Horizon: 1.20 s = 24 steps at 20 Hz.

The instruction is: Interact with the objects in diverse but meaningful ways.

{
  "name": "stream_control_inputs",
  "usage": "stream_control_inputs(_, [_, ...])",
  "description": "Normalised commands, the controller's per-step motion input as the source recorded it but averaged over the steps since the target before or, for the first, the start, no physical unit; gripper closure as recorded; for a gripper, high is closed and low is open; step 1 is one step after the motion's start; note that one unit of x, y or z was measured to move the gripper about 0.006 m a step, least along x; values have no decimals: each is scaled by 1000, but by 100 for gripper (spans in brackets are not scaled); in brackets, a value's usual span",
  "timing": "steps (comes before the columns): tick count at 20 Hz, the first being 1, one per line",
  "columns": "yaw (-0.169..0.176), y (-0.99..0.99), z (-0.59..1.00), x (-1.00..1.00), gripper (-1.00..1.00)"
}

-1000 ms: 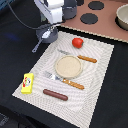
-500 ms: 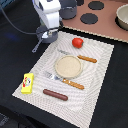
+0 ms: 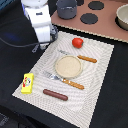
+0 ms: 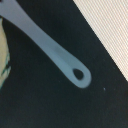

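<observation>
Where the placemat (image 3: 70, 75) comes closest to the camera in the exterior view, a brown sausage (image 3: 55, 94) lies flat on it, near the front edge. Yellow rectangular box (image 3: 27, 83) sits on the mat, near its corner toward the exterior view's left.

Mid-mat: round tan plate (image 3: 67, 66), nothing on it. Wooden-handled fork (image 3: 64, 80) lies just beside the plate on its near side, tines pointing to the exterior view's left. Wooden-handled knife (image 3: 80, 57) lies beyond the plate, blade end partly hidden behind the rim.

Red tomato (image 3: 77, 42) stands on the far part of the mat, well apart from the sausage and box.

White arm (image 3: 39, 22) hangs over the dark table beside the mat's far corner on the exterior view's left, near the tomato but apart from it. Hand itself hidden below the arm body; cannot tell whether the fingers are spread or closed.

Wrist view: a grey long handle (image 4: 50, 45) with a hanging hole at its end lies on the dark table, beside the striped mat edge. Pale rounded shape at the frame edge, too cropped to name.

Farther back: a brown board (image 3: 100, 22) with dark round discs (image 3: 89, 18), a grey pot (image 3: 66, 8), and a tan bowl (image 3: 122, 16) at the exterior view's right.
</observation>
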Motion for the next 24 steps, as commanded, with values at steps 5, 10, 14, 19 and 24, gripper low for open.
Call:
stream_control_inputs(5, [-54, -603, 25, 296, -100])
stream_control_inputs(10, [-56, -573, 94, 413, -100])
stream_control_inputs(14, [-35, -451, 294, 807, -100])
stream_control_inputs(19, [-44, -391, 413, 946, -100])
stream_control_inputs(24, [-39, -361, 453, 960, -100])
